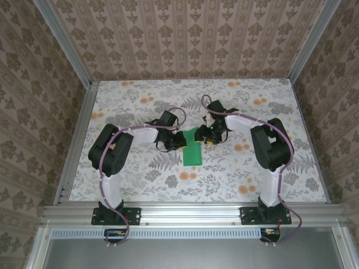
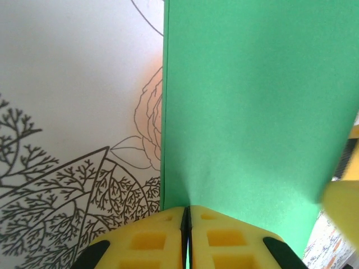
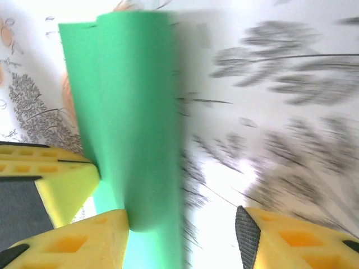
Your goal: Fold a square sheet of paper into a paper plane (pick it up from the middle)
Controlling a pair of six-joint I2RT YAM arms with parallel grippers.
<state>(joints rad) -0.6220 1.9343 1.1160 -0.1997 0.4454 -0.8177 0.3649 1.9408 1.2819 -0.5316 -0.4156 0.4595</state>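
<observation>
The left claw (image 2: 187, 216) is pinched together on the left edge of the sheet of paper (image 2: 252, 112), which lies folded mid-table (image 1: 235, 179); a firm pinch there should anchor the fold. The right claw (image 3: 182, 216), jaws apart and empty, would best crease squarely. Its view is blurred, so any contact with the paper is unclear.

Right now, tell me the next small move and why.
Probably bring the right gripper onto the green paper's right side and close it there: its jaws stand open, clamping nothing, while the left gripper is shut on the paper's edge and looks able to hold it steady.
</observation>
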